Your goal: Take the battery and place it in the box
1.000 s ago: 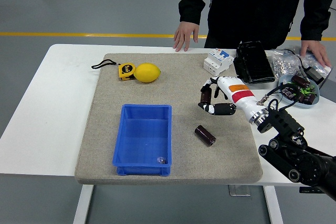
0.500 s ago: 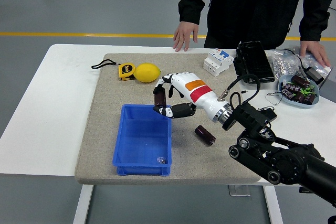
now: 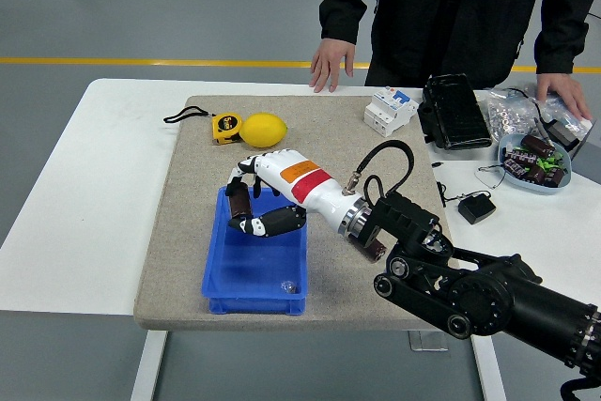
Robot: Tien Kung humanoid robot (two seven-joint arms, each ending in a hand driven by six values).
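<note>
My right hand (image 3: 246, 208) reaches in from the lower right and hovers over the far left part of the blue box (image 3: 218, 260). Its fingers are curled around a dark cylindrical battery (image 3: 238, 204), held upright just above the box. A second dark battery (image 3: 377, 251) lies on the grey mat right of the box, partly hidden behind my wrist. A small shiny object (image 3: 288, 285) sits in the box's near right corner. My left hand does not show.
A lemon (image 3: 264, 130) and a yellow tape measure (image 3: 225, 126) lie behind the box. A white breaker (image 3: 391, 110), a black case (image 3: 453, 112), a bowl of parts (image 3: 535, 159) and a black adapter (image 3: 477, 208) are at the right. A person's hands (image 3: 331, 63) rest on the far edge.
My right hand has swept left across the mat with the battery, from the mat's right side to above the blue box. The battery on the mat stayed put.
</note>
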